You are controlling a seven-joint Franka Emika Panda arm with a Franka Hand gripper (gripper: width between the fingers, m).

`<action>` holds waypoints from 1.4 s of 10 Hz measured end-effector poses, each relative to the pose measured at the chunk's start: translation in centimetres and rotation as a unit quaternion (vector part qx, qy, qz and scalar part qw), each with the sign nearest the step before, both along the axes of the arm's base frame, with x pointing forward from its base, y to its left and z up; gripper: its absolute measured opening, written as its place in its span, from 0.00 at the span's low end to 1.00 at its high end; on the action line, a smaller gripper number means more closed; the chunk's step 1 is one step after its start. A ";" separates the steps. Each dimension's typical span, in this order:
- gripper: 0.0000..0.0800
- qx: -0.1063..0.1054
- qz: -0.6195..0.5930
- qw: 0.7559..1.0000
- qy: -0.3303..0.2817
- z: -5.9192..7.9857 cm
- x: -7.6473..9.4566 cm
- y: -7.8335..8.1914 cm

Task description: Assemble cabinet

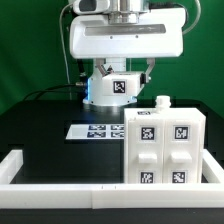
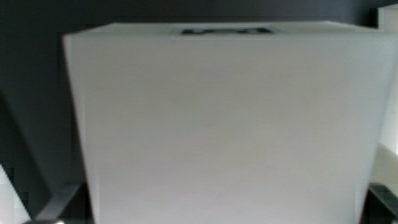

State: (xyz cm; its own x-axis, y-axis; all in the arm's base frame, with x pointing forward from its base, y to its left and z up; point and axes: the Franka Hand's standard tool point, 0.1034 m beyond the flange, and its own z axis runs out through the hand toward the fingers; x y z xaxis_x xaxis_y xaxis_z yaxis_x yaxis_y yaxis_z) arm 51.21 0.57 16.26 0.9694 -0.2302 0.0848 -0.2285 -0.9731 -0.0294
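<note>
My gripper (image 1: 122, 72) hangs from the wide white hand at the top of the exterior view. It is shut on a white cabinet block (image 1: 113, 88) with a black-and-white tag on its face, held above the black table. In the wrist view this block (image 2: 222, 130) fills almost the whole picture, with a tag at its far end. The dark fingertips (image 2: 50, 206) show at its sides. The large white cabinet body (image 1: 165, 150), with several tags on its front and a small peg on top, stands at the exterior view's front right, apart from the gripper.
The marker board (image 1: 95, 130) lies flat on the black table just left of the cabinet body. A low white rim (image 1: 60, 185) borders the table's front and sides. A blue light glows behind the held block.
</note>
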 end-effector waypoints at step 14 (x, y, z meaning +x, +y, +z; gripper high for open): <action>0.70 0.001 0.070 0.997 -0.023 0.5 9.0 4.9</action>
State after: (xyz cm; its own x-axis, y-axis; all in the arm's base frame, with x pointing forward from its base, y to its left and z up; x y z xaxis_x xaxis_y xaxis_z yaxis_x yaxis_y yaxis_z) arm 60.21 5.45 16.73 0.9871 -0.0937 0.1301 -0.0893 -0.9952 -0.0397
